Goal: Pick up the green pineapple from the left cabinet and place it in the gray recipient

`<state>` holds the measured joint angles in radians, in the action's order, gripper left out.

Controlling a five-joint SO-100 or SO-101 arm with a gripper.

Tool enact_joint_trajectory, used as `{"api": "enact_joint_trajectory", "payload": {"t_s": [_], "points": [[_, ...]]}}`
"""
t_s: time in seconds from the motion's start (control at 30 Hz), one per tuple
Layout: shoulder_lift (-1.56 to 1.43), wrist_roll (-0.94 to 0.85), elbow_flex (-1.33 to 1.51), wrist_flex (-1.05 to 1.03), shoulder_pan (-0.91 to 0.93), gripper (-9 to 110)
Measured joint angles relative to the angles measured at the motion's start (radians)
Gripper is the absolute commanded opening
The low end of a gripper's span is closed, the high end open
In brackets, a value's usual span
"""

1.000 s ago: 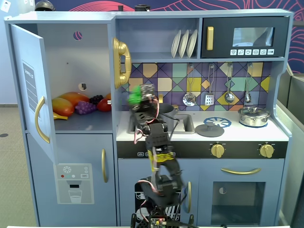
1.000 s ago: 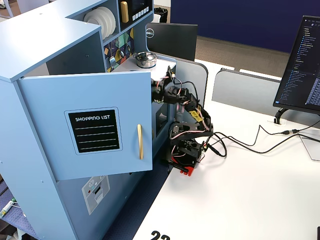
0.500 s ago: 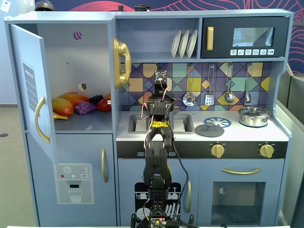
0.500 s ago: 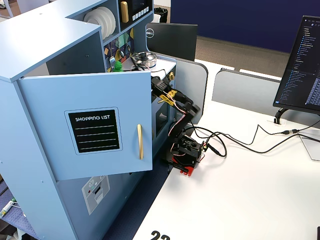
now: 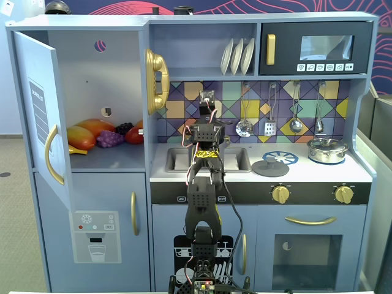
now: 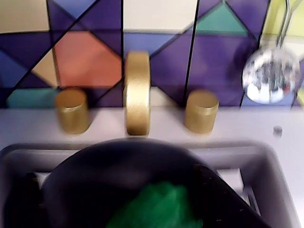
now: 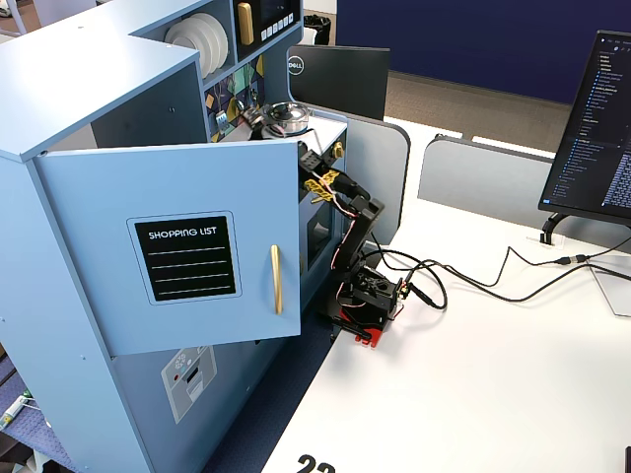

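Observation:
In the wrist view the green pineapple point(image 6: 156, 209) is a blurred green patch inside the dark round gray recipient point(image 6: 95, 180), which sits in the sink point(image 6: 266, 161) under the gold faucet point(image 6: 137, 92). My gripper point(image 6: 118, 194) hangs right above the recipient. One black finger point(image 6: 223, 194) shows at the right and a dark one at the far left, wide apart, so it looks open. In a fixed view the arm point(image 5: 205, 159) covers the sink, the recipient and the pineapple. The left cabinet point(image 5: 98, 98) stands open and holds other toy fruit.
The cabinet door point(image 5: 40, 116) swings out to the left; it also shows in a fixed view point(image 7: 177, 256). Purple grapes point(image 5: 110, 138) and orange-yellow fruit point(image 5: 82, 136) lie on the shelf. A flat gray lid point(image 5: 270, 168) and a shiny silver pot point(image 5: 327, 150) sit on the counter right of the sink.

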<state>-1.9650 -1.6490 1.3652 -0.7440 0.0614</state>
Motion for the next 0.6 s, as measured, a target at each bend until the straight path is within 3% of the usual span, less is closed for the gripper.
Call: {"api": "enact_joint_trajectory", "payload": {"t_s": [0.2,0.33,0.47,0.6], "points": [[-0.293,-0.058,-0.012,-0.460,0.051,28],[-0.543,-0.077,0.193,-0.744,0.037,26],[-0.721,-0.040,0.531,-0.778,0.009,22],[-0.767,0.000,0.905,-0.657,-0.017,20]]}}
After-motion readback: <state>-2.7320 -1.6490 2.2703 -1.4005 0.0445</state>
